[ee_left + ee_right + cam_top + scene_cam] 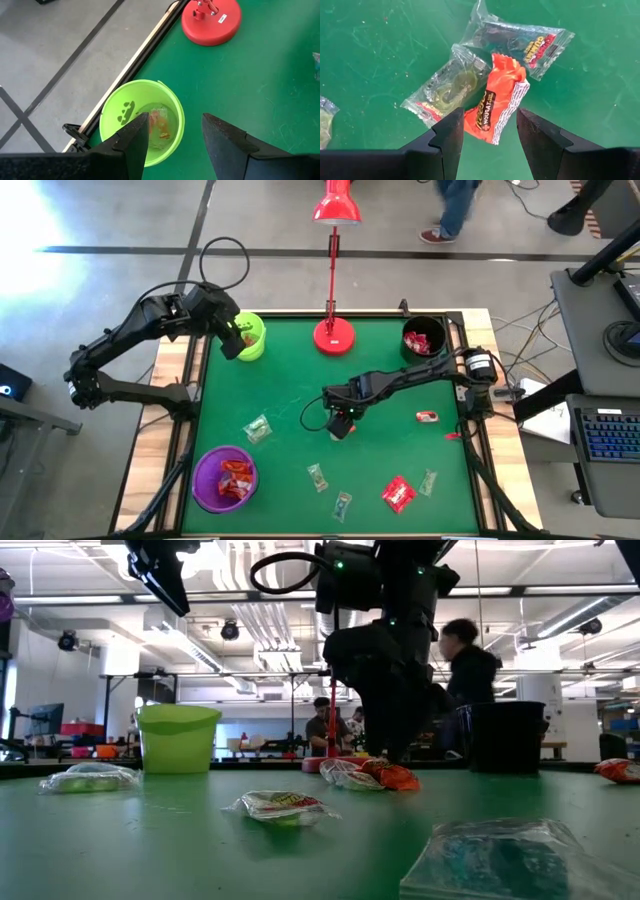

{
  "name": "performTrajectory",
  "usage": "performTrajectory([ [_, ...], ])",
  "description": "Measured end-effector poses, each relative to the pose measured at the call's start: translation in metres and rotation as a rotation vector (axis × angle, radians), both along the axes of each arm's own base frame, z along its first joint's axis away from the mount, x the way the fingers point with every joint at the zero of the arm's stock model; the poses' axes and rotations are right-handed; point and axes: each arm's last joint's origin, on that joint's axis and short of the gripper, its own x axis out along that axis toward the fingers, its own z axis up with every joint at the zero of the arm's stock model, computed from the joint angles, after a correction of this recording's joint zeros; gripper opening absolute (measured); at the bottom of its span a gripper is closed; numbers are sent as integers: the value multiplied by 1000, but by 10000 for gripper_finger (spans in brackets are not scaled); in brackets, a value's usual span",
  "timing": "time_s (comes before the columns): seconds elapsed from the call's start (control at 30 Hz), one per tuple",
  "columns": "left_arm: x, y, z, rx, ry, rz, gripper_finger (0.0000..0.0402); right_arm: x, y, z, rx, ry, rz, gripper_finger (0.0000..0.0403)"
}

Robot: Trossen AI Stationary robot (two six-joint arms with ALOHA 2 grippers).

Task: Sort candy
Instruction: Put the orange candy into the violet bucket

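Three candies lie bunched at the table's middle: an orange one point(495, 107), a clear greenish one point(445, 90) and a clear one with red print point(520, 40). My right gripper point(487, 125) is open and low over them point(341, 425). It points steeply down, one finger on either side of the orange candy's near end. My left gripper point(175, 130) hangs open above the lime-green cup point(250, 337) at the far left. Orange candy point(160, 127) lies inside that cup. More candy lies loose on the green mat, such as a clear piece point(258, 429) and a red piece point(398, 493).
A purple cup point(224, 477) with red candy stands near left, and a black cup point(424, 338) with red candy far right. A red desk lamp's base point(334, 336) sits at the far middle. Small candies point(317, 476) point(427, 417) dot the near and right mat. People move behind the table.
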Motion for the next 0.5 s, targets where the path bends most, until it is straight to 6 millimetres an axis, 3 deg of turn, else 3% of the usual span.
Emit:
performTrajectory([
  [0.5,0,0,0,-3,-4,5,166,-3,9,-8,-10,-11,-2,173],
])
